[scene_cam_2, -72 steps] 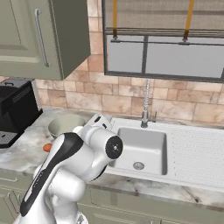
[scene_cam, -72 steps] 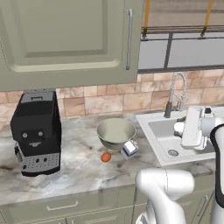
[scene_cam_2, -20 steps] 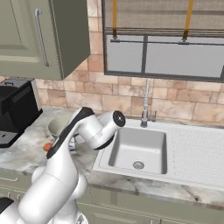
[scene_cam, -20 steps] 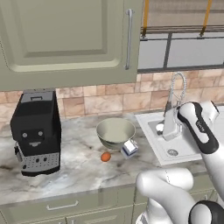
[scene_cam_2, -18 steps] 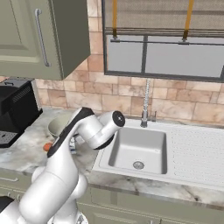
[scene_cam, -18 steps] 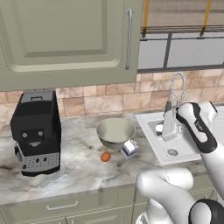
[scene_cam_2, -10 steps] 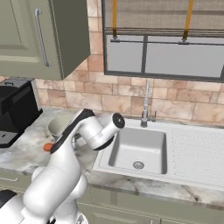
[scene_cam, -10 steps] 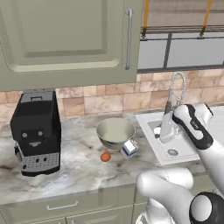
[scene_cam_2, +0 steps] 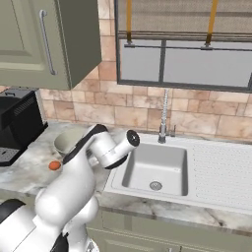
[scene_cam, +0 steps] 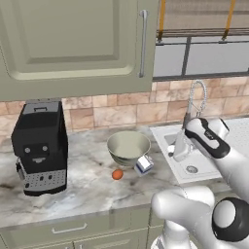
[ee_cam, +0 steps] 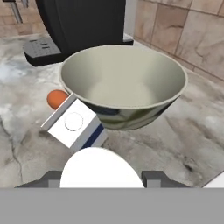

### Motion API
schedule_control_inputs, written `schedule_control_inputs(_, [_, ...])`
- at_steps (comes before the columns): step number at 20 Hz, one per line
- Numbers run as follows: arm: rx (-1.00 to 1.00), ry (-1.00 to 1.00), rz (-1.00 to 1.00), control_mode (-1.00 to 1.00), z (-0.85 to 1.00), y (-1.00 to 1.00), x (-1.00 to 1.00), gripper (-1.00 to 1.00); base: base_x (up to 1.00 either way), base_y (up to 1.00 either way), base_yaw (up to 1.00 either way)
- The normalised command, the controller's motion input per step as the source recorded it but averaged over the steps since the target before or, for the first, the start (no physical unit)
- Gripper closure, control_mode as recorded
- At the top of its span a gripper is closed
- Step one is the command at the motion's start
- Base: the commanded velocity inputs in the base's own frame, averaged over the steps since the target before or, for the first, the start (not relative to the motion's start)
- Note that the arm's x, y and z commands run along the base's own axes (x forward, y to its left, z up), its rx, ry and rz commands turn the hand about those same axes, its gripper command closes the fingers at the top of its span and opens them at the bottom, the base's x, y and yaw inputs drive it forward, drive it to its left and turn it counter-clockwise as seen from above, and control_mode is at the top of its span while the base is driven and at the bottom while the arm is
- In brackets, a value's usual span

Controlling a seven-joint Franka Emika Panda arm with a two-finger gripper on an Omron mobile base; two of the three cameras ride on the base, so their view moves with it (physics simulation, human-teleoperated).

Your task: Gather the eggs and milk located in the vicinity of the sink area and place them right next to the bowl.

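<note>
The pale grey-green bowl (ee_cam: pixel 122 83) stands on the marble counter. The milk (ee_cam: pixel 74 125), a white carton with blue markings, lies tilted close against the bowl's side (scene_cam: pixel 143 165). The orange-brown egg (ee_cam: pixel 56 98) rests on the counter just beyond the carton (scene_cam: pixel 117 174) (scene_cam_2: pixel 53 166). My gripper (ee_cam: pixel 103 180) is closed on a white egg, held between its dark fingertips (ee_cam: pixel 155 178). It points at the carton from a short way off. In the left base view the gripper (scene_cam: pixel 173 151) hangs over the sink's left rim, right of the carton.
A black coffee machine (scene_cam: pixel 41 146) stands left of the bowl. The white sink (scene_cam_2: pixel 155 170) with its chrome faucet (scene_cam_2: pixel 163 115) and ribbed drainboard (scene_cam_2: pixel 221 172) lies to the right. Wall cabinets (scene_cam: pixel 73 44) hang above the counter. A window is behind the sink.
The hand has swung left from over the sink basin toward the counter, ending nearer the carton and bowl. Bowl, carton and orange-brown egg have not moved.
</note>
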Motion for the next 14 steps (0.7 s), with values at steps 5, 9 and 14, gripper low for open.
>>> schedule_control_inputs(5, [0.0, 0.04, 0.06, -1.0, -0.15, 0.01, 0.2, 1.0, 0.0, 0.0, 0.0])
schedule_control_inputs(9, [0.0, 0.01, 0.06, -1.0, -0.09, 0.01, 0.23, 1.0, 0.0, 0.0, 0.0])
schedule_control_inputs(14, [0.0, 0.0, 0.05, -1.0, -0.11, 0.03, 0.29, 1.0, 0.0, 0.0, 0.0])
